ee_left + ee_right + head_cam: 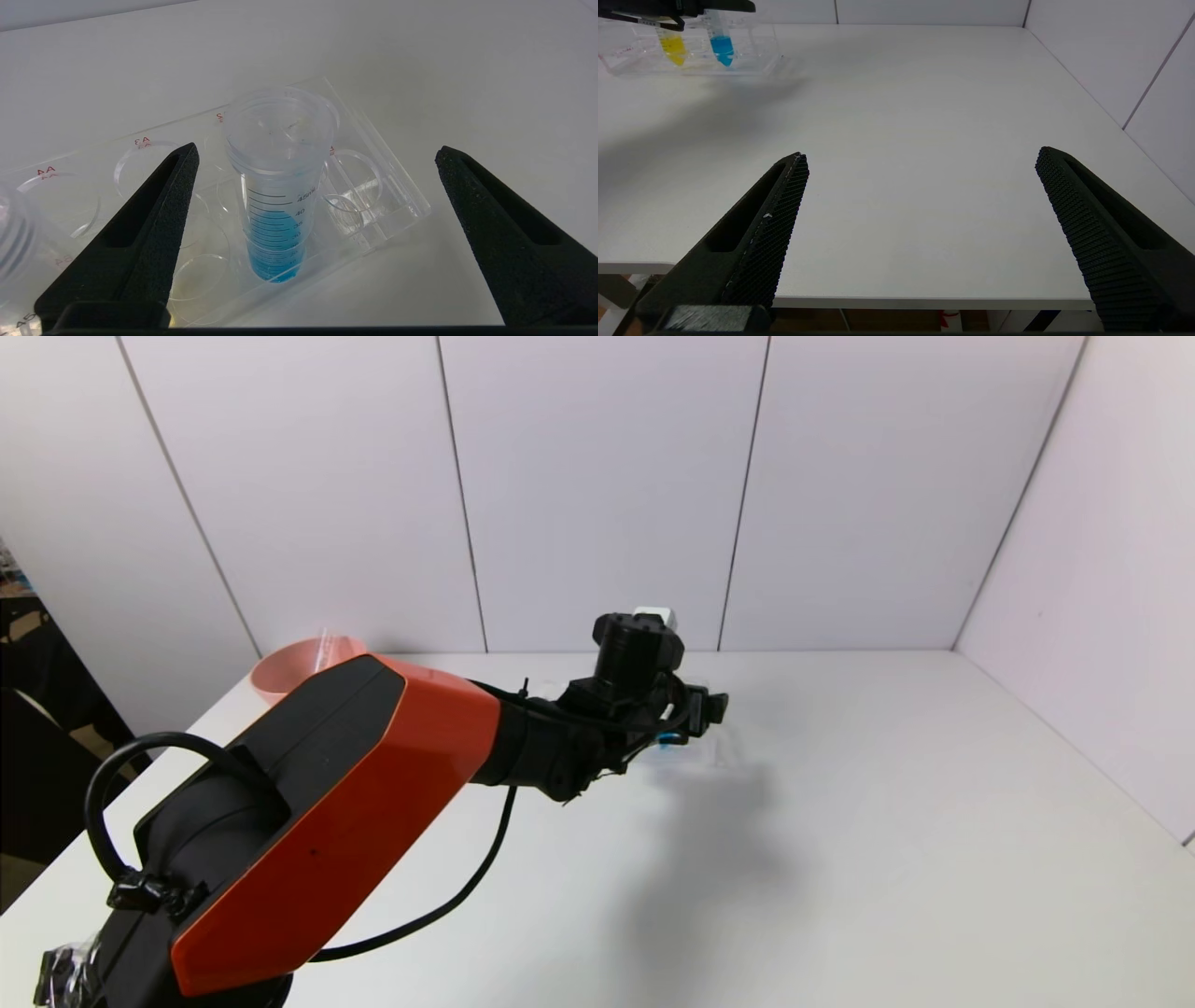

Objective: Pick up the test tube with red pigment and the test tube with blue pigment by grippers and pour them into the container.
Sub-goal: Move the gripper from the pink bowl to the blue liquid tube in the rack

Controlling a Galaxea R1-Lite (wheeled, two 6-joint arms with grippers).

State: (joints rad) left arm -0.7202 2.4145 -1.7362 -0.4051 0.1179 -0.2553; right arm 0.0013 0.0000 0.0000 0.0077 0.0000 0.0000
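Blue tube: your test tube with blue pigment [276, 196] stood upright in the rack, long axis vertical, open mouth up and conical tip down, at the centre of the left wrist frame.
Blue tube material: you had a slim clear plastic tube with a ridged collar at the rim and bright blue liquid filling the lower part.
Blue tube writing: black graduation lines with "45ml" and "40" readable; the lower numbers were too small for you to read.
Rack: a clear plastic tube rack [397, 186] with round holes lay flat on the white counter [467, 93]; red labels "A3" and "A4" showed at the left of that frame.
Left end effector: your left end effector [317, 154] hung over the rack, its two black textured fingers [154, 219] spread wide on either side of the blue tube, touching nothing.
Yellow tube: in the upper left of the right wrist frame a yellow-liquid tube [672, 46] stood just beside the blue one.
Right end effector: your right end effector [922, 156] hovered above the counter's near edge, fingers apart, well away from the rack.
Pink bowl: a pink bowl [289, 667] sat at the left of the head frame, behind the orange arm.
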